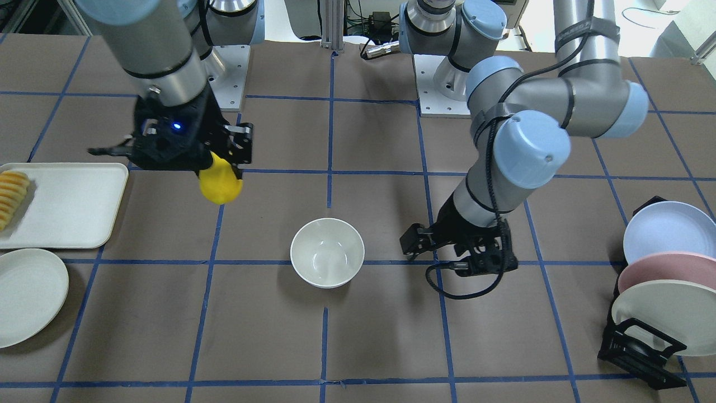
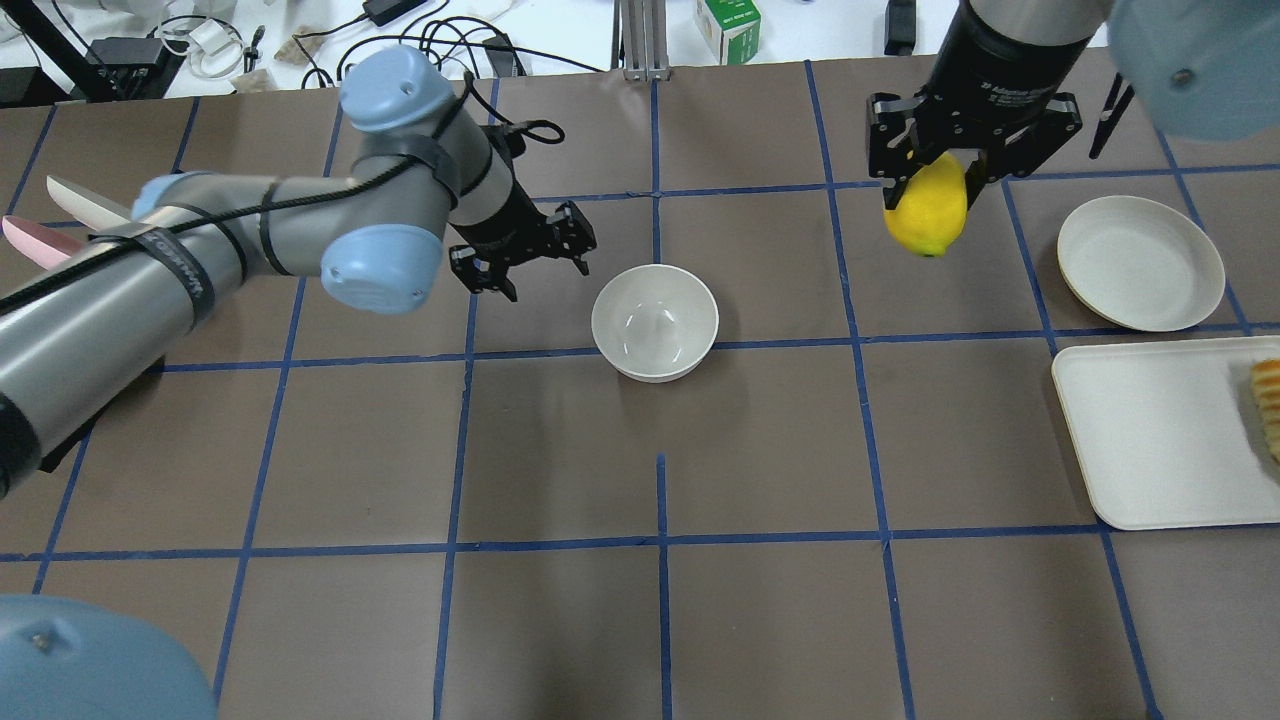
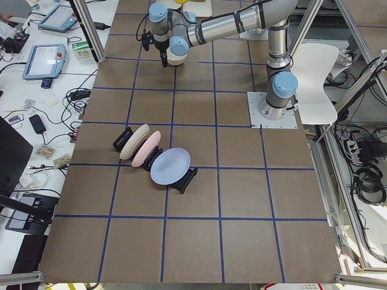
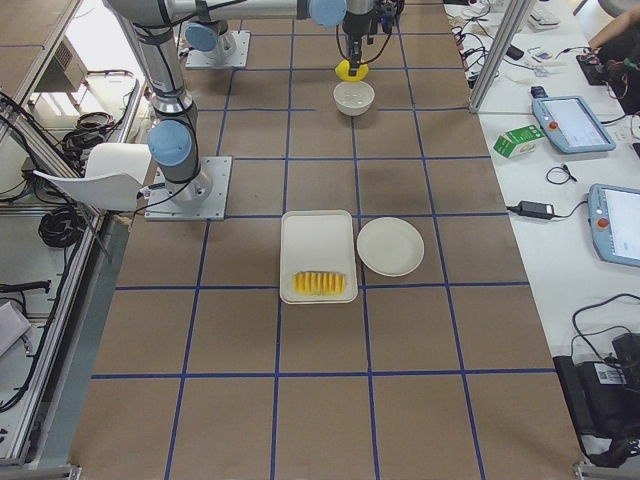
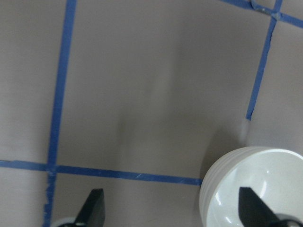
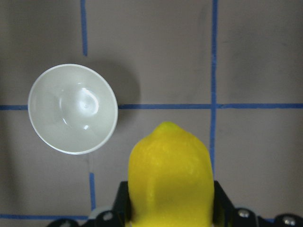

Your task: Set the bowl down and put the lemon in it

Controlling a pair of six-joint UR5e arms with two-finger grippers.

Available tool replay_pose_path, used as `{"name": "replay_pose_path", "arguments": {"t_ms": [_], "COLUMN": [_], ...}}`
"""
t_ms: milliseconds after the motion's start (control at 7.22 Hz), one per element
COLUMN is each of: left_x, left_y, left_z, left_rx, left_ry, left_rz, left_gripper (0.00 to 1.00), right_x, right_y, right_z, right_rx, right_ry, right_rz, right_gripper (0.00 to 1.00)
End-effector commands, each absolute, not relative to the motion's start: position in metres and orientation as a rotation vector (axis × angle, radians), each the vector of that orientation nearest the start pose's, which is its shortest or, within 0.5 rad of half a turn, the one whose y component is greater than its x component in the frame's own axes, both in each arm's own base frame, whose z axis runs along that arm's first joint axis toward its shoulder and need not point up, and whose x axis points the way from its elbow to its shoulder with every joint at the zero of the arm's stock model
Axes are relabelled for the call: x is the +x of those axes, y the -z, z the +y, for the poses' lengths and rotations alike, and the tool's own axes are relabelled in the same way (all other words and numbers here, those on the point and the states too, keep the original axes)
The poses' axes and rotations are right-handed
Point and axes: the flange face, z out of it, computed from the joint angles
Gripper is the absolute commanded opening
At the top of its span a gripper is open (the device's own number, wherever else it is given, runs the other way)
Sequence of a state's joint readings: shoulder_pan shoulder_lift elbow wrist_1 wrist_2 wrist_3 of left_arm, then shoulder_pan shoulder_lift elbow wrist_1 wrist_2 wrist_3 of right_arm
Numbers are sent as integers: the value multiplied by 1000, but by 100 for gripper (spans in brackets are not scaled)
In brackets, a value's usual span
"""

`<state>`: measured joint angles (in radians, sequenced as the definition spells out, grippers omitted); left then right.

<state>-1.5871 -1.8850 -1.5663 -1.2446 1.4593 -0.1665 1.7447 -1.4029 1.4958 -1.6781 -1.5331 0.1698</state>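
The bowl stands upright on the brown surface, near its middle. Seen from overhead, the lemon hangs above the surface at about 2 o'clock from the bowl, well apart from it, clamped in the right pincer. The left pincer hovers just beside the bowl at 10 o'clock, its fingers spread apart, gripping nothing.

Bowl beside left hand, lemon in right hand
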Motion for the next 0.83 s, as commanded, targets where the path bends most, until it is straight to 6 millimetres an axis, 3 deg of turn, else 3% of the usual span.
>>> {"name": "replay_pose_path", "arguments": {"t_ms": [0,138,277,692], "left_x": [-128,-128,-133,-126], "left_y": [-424,-449,-466,-471], "left_z": [-588,-568,-558,-543], "left_rx": [-168,-168,-165,-161], "left_ry": [-33,-50,2,-35], "left_rz": [3164,3165,3167,3161], "left_gripper": [100,100,100,100], "right_x": [335,352,358,362], "right_y": [-349,-306,-279,-218], "right_z": [-557,-565,-569,-567], "right_rx": [-48,-98,-105,-124], "right_ry": [82,34,-6,11], "right_rz": [3095,3102,3102,3092], "right_gripper": [0,0,0,1]}}
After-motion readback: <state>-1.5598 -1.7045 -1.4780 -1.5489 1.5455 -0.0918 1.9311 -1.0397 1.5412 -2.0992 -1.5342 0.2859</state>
